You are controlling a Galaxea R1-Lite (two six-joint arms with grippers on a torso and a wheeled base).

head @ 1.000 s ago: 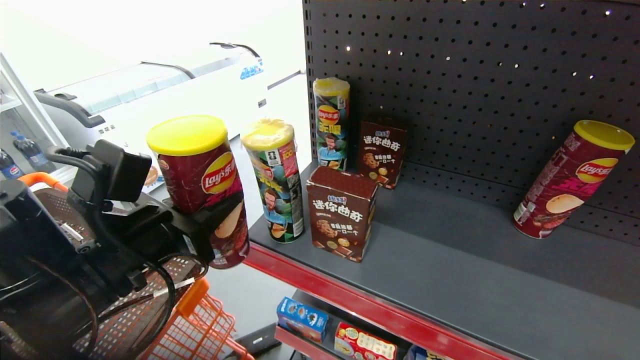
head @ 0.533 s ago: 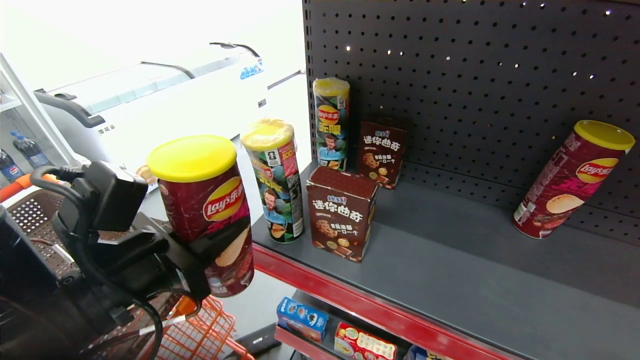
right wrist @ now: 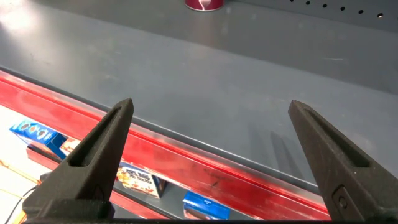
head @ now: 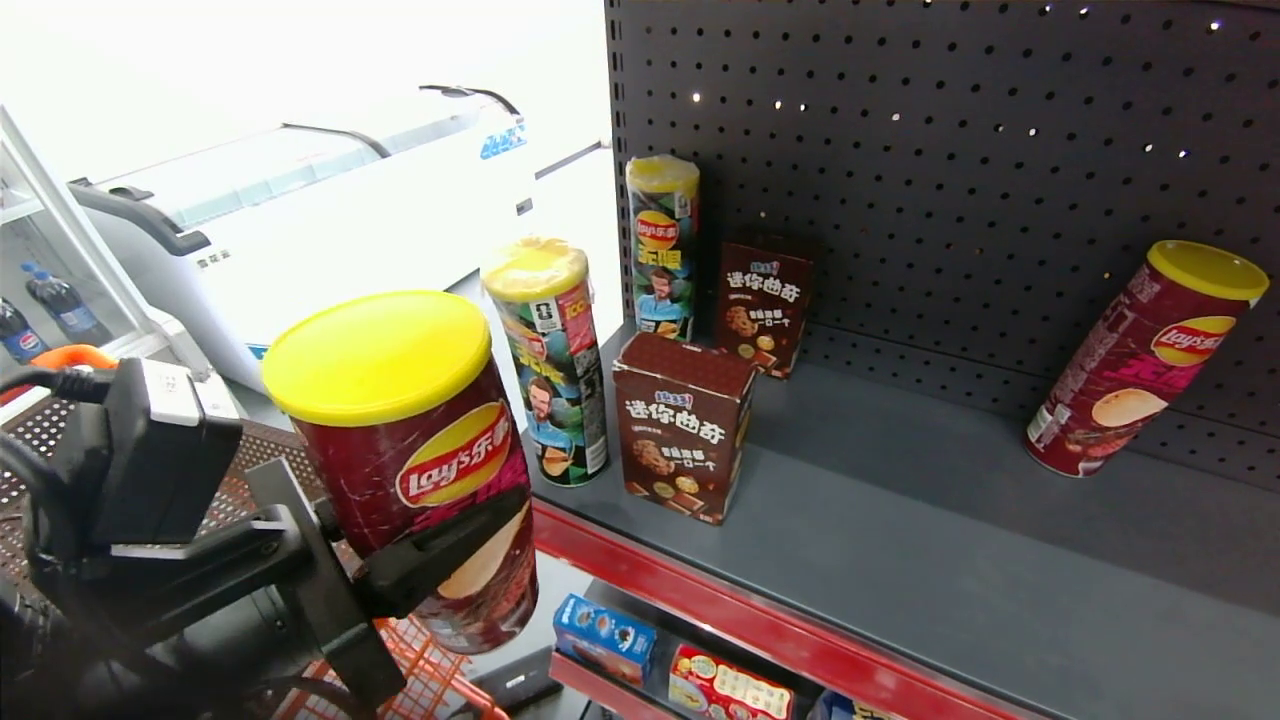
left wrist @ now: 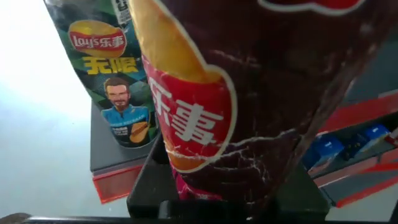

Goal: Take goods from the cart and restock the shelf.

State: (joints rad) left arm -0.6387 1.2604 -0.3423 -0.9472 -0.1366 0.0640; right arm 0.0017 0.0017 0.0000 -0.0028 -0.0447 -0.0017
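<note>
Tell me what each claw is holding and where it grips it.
The left claw grips the can around its lower half, just below the logo. The right claw is open and holds nothing.

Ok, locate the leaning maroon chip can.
Head view, right side: the yellow-lidded maroon cylindrical chip can leans against the black pegboard on the grey shelf.

Shop: stocked pegboard shelf (head: 900, 530), probable chest freezer (head: 330, 220)
</note>
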